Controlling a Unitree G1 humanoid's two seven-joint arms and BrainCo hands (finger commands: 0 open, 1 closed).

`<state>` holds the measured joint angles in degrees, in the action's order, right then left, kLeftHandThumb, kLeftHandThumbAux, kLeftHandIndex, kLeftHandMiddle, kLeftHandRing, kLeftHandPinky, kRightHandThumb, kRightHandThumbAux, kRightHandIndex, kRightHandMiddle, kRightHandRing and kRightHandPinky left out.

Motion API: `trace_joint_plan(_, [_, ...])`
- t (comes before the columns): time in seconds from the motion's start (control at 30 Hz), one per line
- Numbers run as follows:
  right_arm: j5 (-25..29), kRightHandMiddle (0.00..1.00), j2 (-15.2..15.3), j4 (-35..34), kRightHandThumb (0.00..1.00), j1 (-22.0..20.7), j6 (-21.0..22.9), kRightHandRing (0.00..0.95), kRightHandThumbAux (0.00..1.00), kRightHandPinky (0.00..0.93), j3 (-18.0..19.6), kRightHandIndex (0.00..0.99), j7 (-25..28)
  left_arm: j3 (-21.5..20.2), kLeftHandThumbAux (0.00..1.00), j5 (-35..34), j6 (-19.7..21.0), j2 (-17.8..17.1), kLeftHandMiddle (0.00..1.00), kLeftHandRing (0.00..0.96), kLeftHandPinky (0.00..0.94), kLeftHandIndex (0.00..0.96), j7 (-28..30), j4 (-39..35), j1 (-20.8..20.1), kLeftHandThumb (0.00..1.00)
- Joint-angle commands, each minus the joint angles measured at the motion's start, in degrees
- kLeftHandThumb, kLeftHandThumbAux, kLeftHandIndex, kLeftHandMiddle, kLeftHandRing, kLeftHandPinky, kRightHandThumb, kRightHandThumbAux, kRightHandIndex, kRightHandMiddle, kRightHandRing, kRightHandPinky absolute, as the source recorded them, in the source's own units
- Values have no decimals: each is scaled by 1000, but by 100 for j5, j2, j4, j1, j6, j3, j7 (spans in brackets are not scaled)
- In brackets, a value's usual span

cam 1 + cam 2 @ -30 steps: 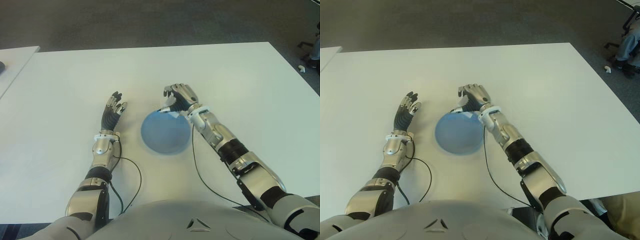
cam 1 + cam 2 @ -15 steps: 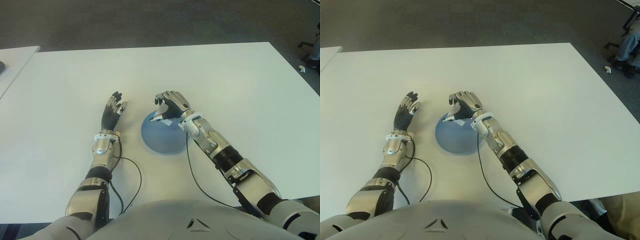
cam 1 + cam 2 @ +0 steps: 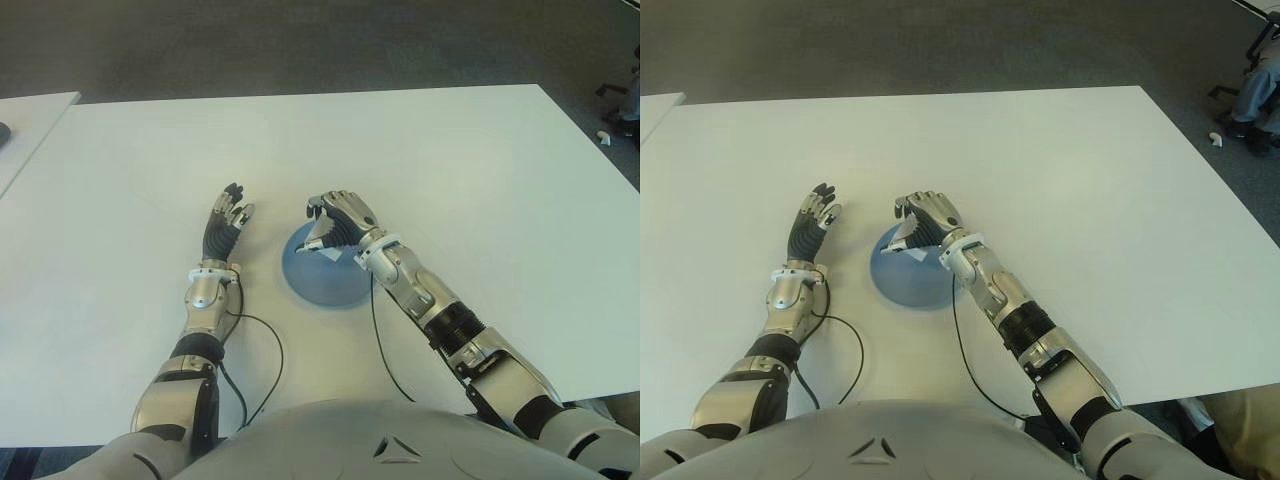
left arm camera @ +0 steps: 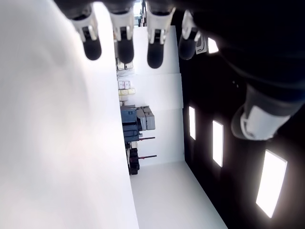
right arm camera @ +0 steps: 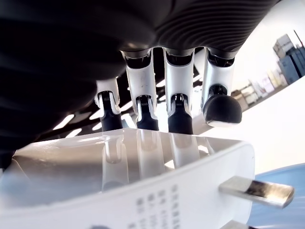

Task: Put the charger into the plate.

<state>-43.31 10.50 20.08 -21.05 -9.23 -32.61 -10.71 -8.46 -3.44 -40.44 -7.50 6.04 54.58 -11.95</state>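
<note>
A round blue plate (image 3: 330, 280) lies on the white table (image 3: 450, 160) near the middle. My right hand (image 3: 335, 222) hovers over the plate's far left part, its fingers curled around a white charger (image 3: 322, 247). The right wrist view shows the charger (image 5: 143, 191) held against the palm, with a metal plug prong (image 5: 255, 188) sticking out. My left hand (image 3: 228, 220) shows to the left of the plate, fingers spread and holding nothing.
A second white table's corner (image 3: 30, 110) shows at the far left. A black cable (image 3: 385, 350) runs from my right wrist toward my body. Dark carpet lies beyond the table's far edge.
My right hand has carried the charger leftward and nearer, from the plate's far right rim to above its far left part. The left hand has not moved.
</note>
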Motion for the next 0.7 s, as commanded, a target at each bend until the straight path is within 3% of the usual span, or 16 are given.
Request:
trace_joint_plan(0.03, [-268,682,108,42,720,18,-266,671,701,653,-70,429,-399,86,537,11,882,519,125,110,128,111,89,1104,973,107])
trace_joint_plan(0.07, [-358,602,166,105,713,-30,-283,590,701,577,-105,425,-432,76,542,3,869,511,128,115,142,114,96,1106,981,107])
trace_joint_plan(0.1, [-435,409,232,166,625,-78,-291,397,587,401,-143,315,-405,65,553,-3,854,503,135,128,160,118,102,1113,991,102])
trace_joint_plan(0.2, [-537,134,332,264,492,-143,-320,130,428,131,-194,133,-322,52,571,-6,829,499,146,147,185,120,98,1133,1000,90])
trace_joint_plan(0.3, [-600,43,456,334,411,-211,-438,42,328,42,-259,43,-179,54,584,16,753,496,151,159,194,121,79,1143,1013,75])
trace_joint_plan(0.4, [-592,14,565,385,333,-258,-615,13,248,13,-284,14,-99,70,593,51,649,481,150,162,196,124,79,1156,1030,64])
trace_joint_plan(0.7, [-557,0,715,413,251,-350,-884,0,166,0,-311,0,-3,81,590,70,525,469,140,156,192,125,113,1197,1027,56])
